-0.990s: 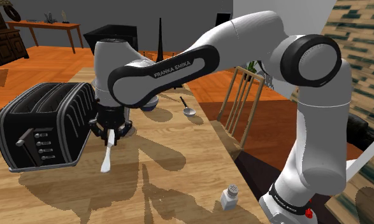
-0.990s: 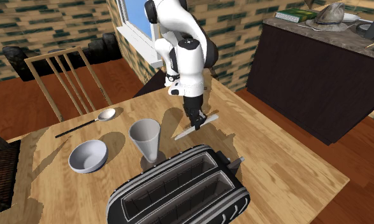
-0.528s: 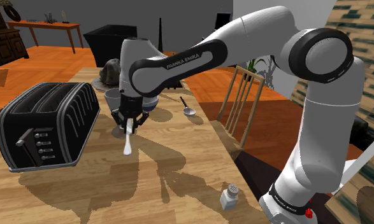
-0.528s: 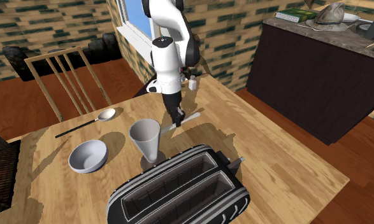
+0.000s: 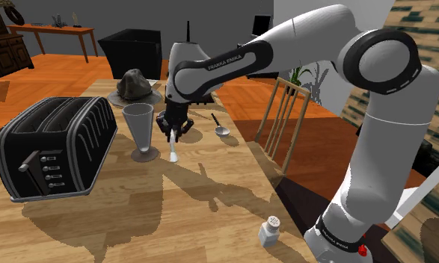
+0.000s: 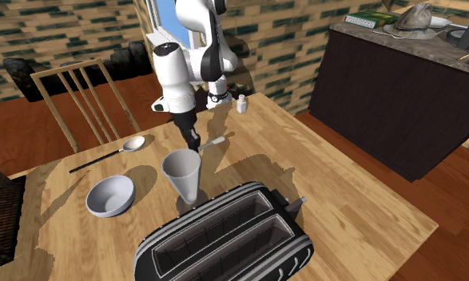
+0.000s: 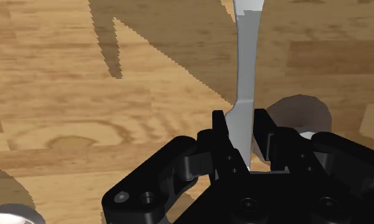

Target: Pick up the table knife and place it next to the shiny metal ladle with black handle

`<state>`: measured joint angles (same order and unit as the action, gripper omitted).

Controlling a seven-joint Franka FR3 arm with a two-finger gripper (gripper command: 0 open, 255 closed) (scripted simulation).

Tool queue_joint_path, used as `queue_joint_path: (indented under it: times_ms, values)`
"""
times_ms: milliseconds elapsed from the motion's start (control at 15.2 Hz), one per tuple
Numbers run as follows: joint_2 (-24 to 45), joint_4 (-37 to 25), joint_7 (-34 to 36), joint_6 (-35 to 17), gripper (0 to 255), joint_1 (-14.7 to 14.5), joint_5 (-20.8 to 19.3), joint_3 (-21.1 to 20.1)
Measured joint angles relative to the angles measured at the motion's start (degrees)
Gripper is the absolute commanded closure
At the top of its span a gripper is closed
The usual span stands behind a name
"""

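Pinched shut at the gripper around the middle of the table knife, black fingers pressed flat against both faces. Held clear of the wooden table, just beside the tall glass and short of the ladle near the edge by the chair. Best to carry low and level toward that ladle, keeping the squeeze firm against any swing on so short a hold. Then turn the wrist to bring the pale piece alongside the black handle, near but not touching, and lower to the wood before letting go. Roughly level, long axis running straight out from the fingers: toward the shoulder view's bottom, toward the second exterior view's right. Blade or handle at that tip: hard to say, probably handle.
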<state>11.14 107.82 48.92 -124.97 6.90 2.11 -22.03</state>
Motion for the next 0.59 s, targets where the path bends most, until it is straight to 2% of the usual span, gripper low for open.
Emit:
queue_joint_path:
  times_ms: [462,594]
  values:
    - [-0.51,0.44,-9.99,0.87,255,5.83,2.08,3.24]
    - [0.58,-1.31,-12.73,1.85,255,7.44,2.19,4.32]
